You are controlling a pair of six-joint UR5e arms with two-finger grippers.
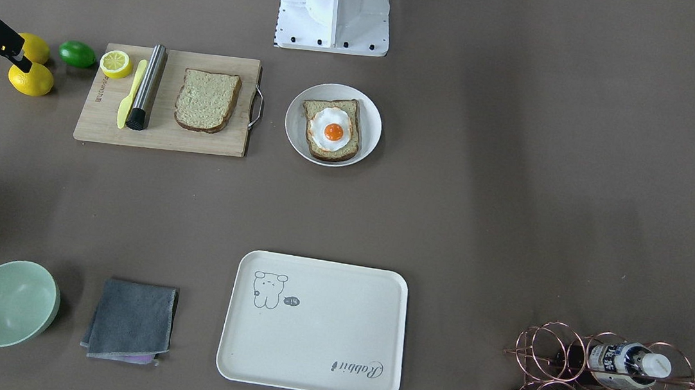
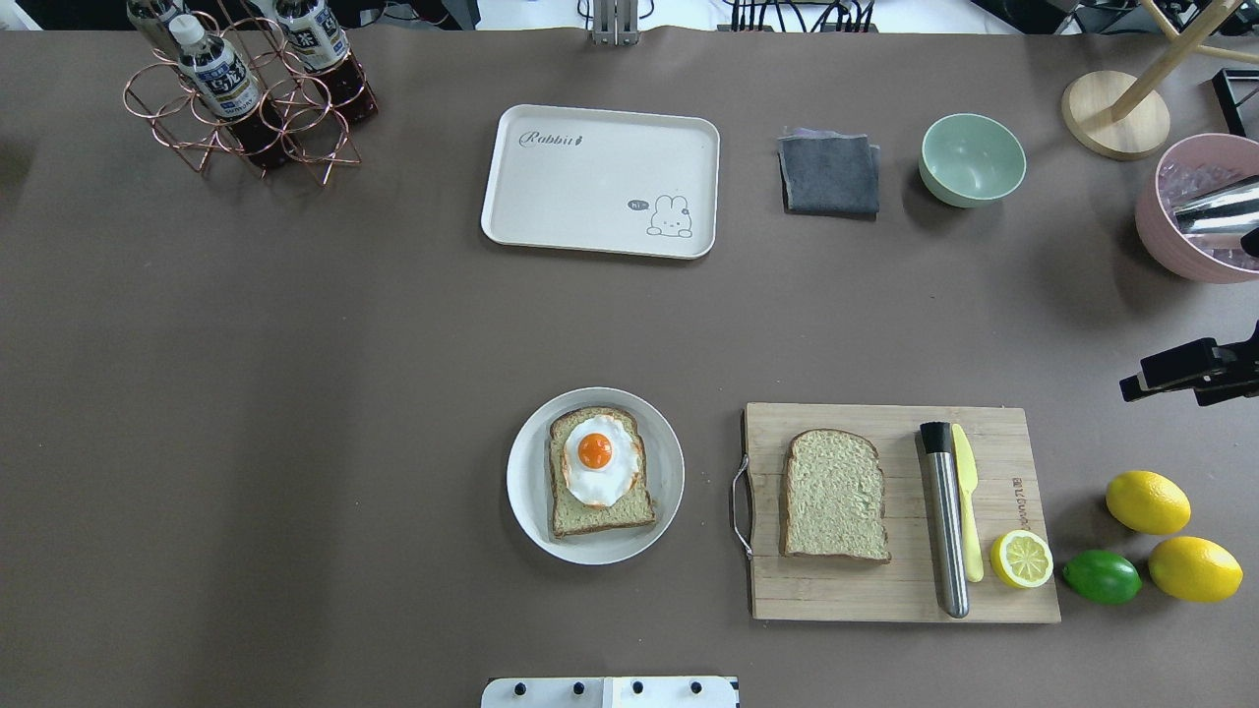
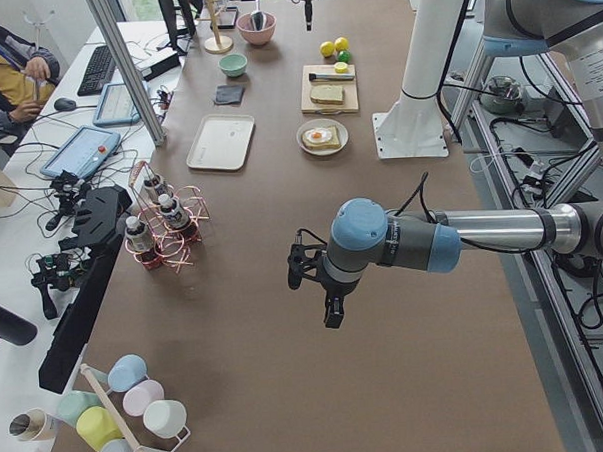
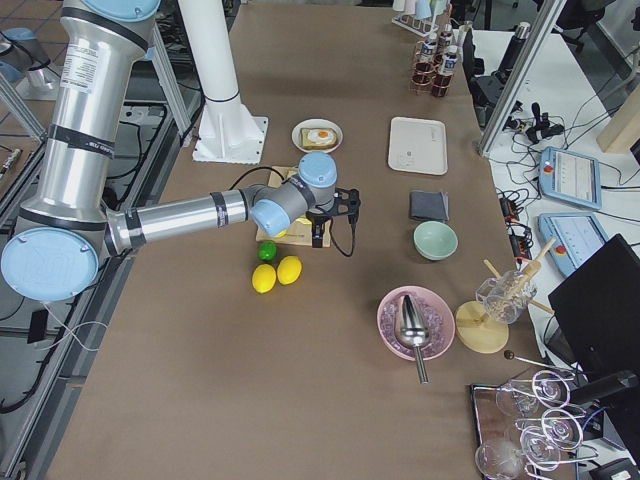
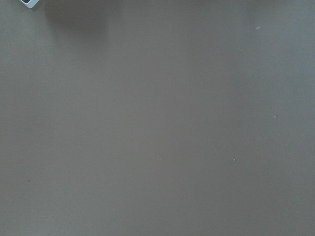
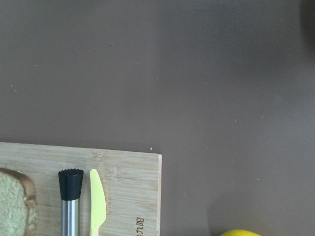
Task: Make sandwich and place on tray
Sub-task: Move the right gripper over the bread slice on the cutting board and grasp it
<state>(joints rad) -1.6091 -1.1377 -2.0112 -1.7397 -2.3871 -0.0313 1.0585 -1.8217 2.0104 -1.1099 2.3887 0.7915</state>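
Observation:
The sandwich is in parts. One wholegrain bread slice [image 2: 600, 513] lies on a round white plate [image 2: 526, 492] with a fried egg [image 2: 596, 457] on top. The second slice [image 2: 834, 495] lies on the wooden cutting board [image 2: 856, 590]. The cream tray [image 2: 590, 187] with the "Rabbit" script lies bare at the far side. My right gripper [image 4: 320, 238] hovers above the table near the board's lemon end and shows as a black shape at the overhead view's right edge [image 2: 1175, 369]; it is open. My left gripper [image 3: 328, 305] hangs over bare table far from everything; it is open.
On the board lie a metal muddler [image 2: 946, 521], a yellow knife [image 2: 968, 511] and a lemon half [image 2: 1021, 559]. A lime [image 2: 1102, 576] and two lemons [image 2: 1147, 501] lie beside it. A grey cloth [image 2: 829, 174], green bowl [image 2: 972, 159], pink bowl [image 2: 1195, 211] and bottle rack [image 2: 246, 88] stand at the far side.

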